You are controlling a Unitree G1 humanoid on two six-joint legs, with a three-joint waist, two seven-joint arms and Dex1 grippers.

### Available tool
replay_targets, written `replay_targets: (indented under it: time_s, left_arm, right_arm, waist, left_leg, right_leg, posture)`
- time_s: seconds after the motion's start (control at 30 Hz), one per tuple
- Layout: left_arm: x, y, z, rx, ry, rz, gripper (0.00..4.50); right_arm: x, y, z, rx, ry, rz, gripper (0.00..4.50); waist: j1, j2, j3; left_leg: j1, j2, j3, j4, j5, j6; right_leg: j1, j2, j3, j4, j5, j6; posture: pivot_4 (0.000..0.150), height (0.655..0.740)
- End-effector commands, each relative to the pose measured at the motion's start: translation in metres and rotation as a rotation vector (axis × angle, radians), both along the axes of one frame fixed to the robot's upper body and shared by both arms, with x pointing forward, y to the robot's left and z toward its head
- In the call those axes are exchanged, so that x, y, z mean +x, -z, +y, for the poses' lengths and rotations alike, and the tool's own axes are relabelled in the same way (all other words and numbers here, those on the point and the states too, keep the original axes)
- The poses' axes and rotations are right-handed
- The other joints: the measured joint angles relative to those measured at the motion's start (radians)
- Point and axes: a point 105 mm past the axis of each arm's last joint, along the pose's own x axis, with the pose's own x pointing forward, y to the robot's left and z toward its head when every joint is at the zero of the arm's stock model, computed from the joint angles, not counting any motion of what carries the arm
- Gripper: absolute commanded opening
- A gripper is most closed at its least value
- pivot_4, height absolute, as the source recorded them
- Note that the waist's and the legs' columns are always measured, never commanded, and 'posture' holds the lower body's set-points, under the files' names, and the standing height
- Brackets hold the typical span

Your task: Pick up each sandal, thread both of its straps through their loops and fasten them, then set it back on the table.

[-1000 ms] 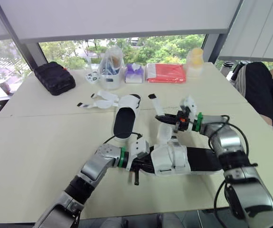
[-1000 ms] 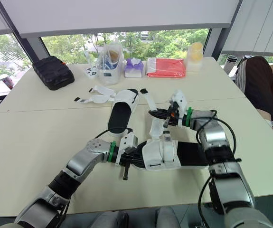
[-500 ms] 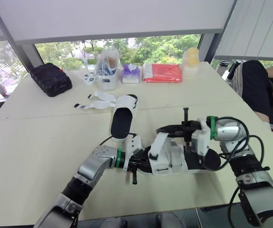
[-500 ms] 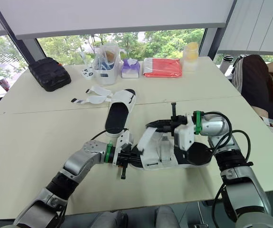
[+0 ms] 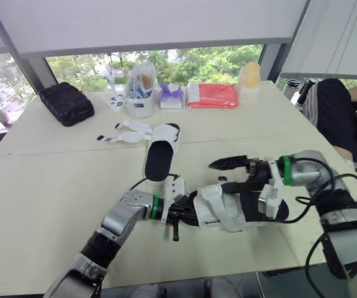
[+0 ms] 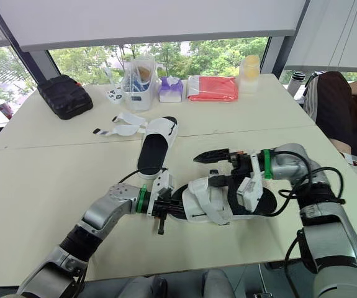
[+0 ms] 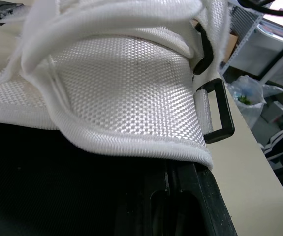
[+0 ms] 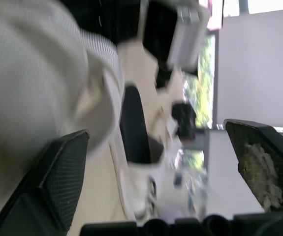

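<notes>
**A:** What is at the left of the table [image 5: 35, 186]?

**B:** A black bag [image 5: 67, 102] at the far corner; then, nearer the middle, the far sandal [image 5: 159, 152] lies flat, its straps [image 5: 125, 131] loose and splayed toward the bag.

**A:** And the left gripper [image 5: 177, 215]?

**B:** It is low on the table, nearer the robot than that sandal; its jaws pinch the toe end of the near sandal [image 5: 228, 210] (the left wrist view has the white mesh upper right up close, with a black loop [image 7: 219, 115] standing out at its edge).

**A:** Where does that sandal lie?

**B:** On the table, between the two grippers, heel toward the right arm.

**A:** The right gripper [image 5: 218, 174]?

**B:** Its jaws are spread wide and grip nothing; one finger hangs above the white upper, the other is down beside it; a person [image 5: 339, 118] sits at the table's right edge.
</notes>
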Motion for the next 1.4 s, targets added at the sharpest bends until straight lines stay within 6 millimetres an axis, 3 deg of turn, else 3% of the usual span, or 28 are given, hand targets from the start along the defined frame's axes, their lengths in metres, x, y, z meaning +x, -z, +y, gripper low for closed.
replay_targets:
  time_s: [0.03, 0.13, 0.23, 0.3, 0.4, 0.5, 0.6, 0.87, 1.13, 1.4]
  left_arm:
    - [-0.003, 0.026, 0.01, 0.101, -0.022, 0.06, 0.0]
    - [-0.005, 0.026, 0.009, 0.101, -0.013, 0.059, 0.0]
    - [-0.006, 0.026, 0.008, 0.105, 0.002, 0.058, 0.0]
    - [-0.006, 0.026, 0.008, 0.108, 0.006, 0.056, 0.0]
    - [-0.006, 0.025, 0.009, 0.115, 0.014, 0.049, 0.0]
    - [-0.005, 0.024, 0.009, 0.121, 0.022, 0.044, 0.0]
    - [-0.005, 0.024, 0.009, 0.122, 0.027, 0.044, 0.0]
    - [-0.004, 0.024, 0.005, 0.121, 0.032, 0.045, 0.0]
    - [-0.005, 0.024, 0.006, 0.12, 0.025, 0.045, 0.0]
    - [-0.005, 0.024, 0.005, 0.114, 0.017, 0.052, 0.0]
  right_arm:
    - [0.005, -0.017, -0.033, 0.081, 0.167, -0.043, 4.47]
    - [0.01, -0.022, -0.058, 0.138, 0.322, -0.019, 4.47]
    - [0.012, -0.018, -0.096, 0.381, 0.602, 0.275, 4.47]
    - [0.005, -0.019, -0.108, 0.563, 0.709, 0.518, 4.47]
    - [-0.034, -0.021, -0.088, 0.795, 0.702, 1.175, 4.47]
    - [-0.091, -0.023, -0.051, 0.683, 0.619, 1.72, 4.47]
    - [-0.105, -0.018, -0.043, 0.649, 0.661, 1.808, 4.47]
    - [-0.133, 0.033, -0.008, 0.558, 0.707, 1.941, 4.47]
    - [-0.121, 0.057, -0.016, 0.626, 0.772, 1.949, 4.47]
    - [-0.113, 0.066, -0.017, 0.616, 0.776, 1.936, 4.47]
  waist:
    - [0.001, 0.0, 0.0]
    - [0.0, 0.0, 0.0]
    - [-0.001, 0.0, 0.0]
    - [0.001, 0.0, 0.0]
    - [0.004, 0.009, -0.002]
    - [0.003, 0.012, -0.004]
    - [0.003, 0.007, -0.006]
    - [0.027, 0.001, -0.007]
    - [0.027, 0.0, -0.007]
    - [0.027, 0.0, -0.007]
  left_leg:
    - [0.0, 0.0, 0.0, 0.0, 0.0, 0.0]
    - [0.0, -0.001, 0.001, 0.0, 0.0, 0.0]
    - [0.0, 0.001, 0.001, -0.001, -0.002, 0.003]
    - [0.0, 0.002, 0.001, -0.001, -0.003, 0.005]
    - [-0.001, 0.002, 0.001, 0.0, -0.004, 0.007]
    - [-0.002, 0.002, 0.002, 0.0, -0.006, 0.011]
    - [-0.001, 0.005, 0.002, 0.0, -0.007, 0.012]
    - [-0.002, 0.003, 0.003, 0.002, -0.007, 0.011]
    - [-0.002, 0.002, 0.004, 0.002, -0.007, 0.011]
    - [-0.002, 0.002, 0.003, 0.002, -0.007, 0.011]
  right_leg:
    - [0.0, 0.0, 0.0, 0.0, 0.0, 0.0]
    - [0.0, 0.0, 0.001, 0.0, 0.0, 0.0]
    - [0.001, 0.0, 0.001, 0.0, 0.0, -0.001]
    - [0.001, 0.0, 0.001, -0.001, -0.001, -0.001]
    - [0.0, -0.002, 0.002, -0.002, -0.002, -0.004]
    - [0.001, -0.002, 0.001, -0.003, -0.002, -0.004]
    - [0.003, 0.0, 0.0, -0.004, -0.003, -0.003]
    - [0.002, -0.002, -0.001, -0.005, -0.002, 0.002]
    - [0.002, -0.003, -0.001, -0.004, -0.002, 0.003]
    - [0.002, -0.003, -0.001, -0.004, -0.002, 0.003]
  posture:
    - [0.15, 0.74]
    - [0.15, 0.74]
    - [0.15, 0.74]
    - [0.15, 0.74]
    - [0.15, 0.74]
    - [0.15, 0.74]
    - [0.15, 0.74]
    - [0.15, 0.74]
    - [0.15, 0.74]
    - [0.15, 0.74]
